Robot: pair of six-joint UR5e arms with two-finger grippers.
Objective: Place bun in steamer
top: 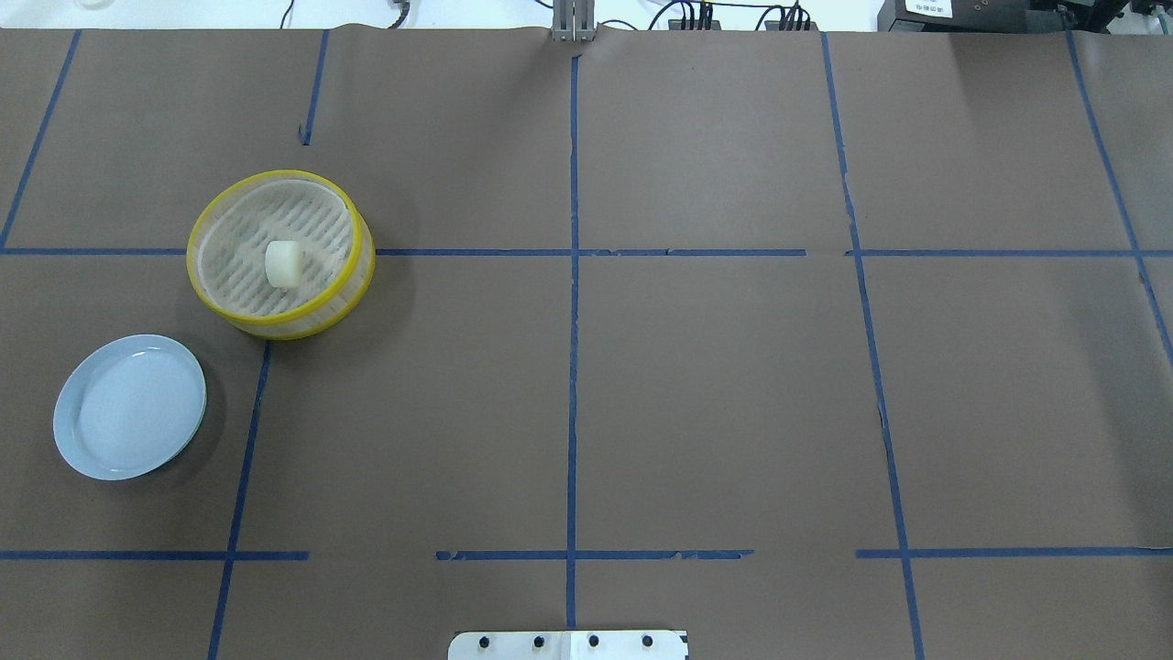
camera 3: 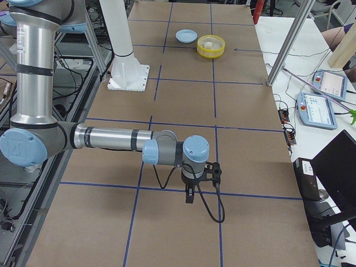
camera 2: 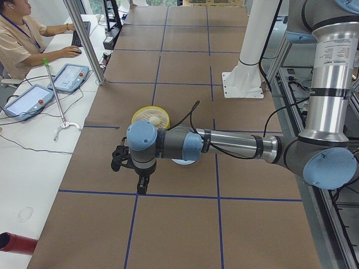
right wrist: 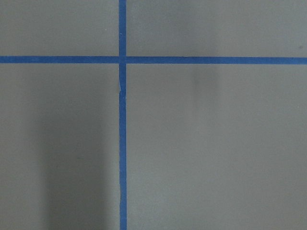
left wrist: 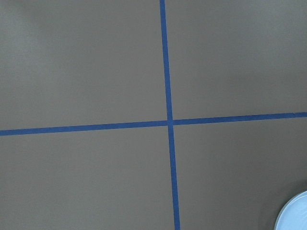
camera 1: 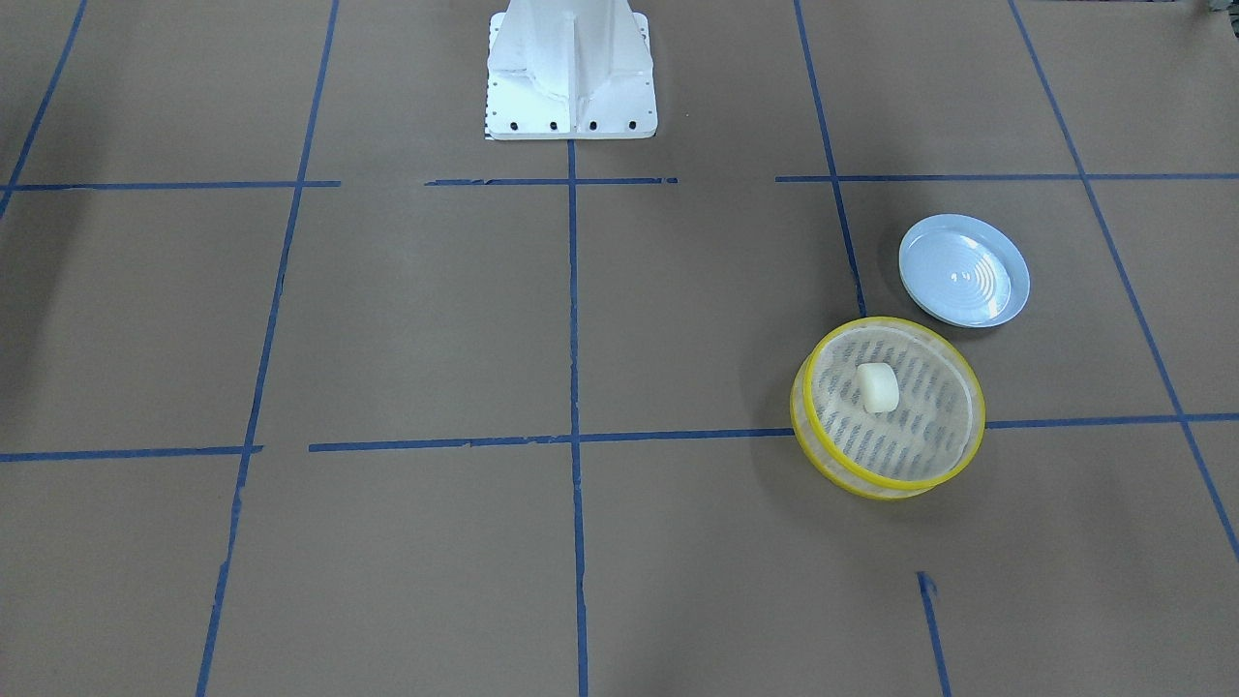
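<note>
Counting one bun in one steamer, one blue plate nearby, I cannot tell whether left gripper or right gripper is parted.

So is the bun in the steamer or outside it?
In. The bun rests on the slotted base of the steamer, inside its yellow rim, in overhead and front views.

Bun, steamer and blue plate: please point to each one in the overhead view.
bun point(top: 283, 263), overhead exterior view, top face
steamer point(top: 275, 324), overhead exterior view, near yellow rim
blue plate point(top: 129, 407), overhead exterior view, bare middle
</note>
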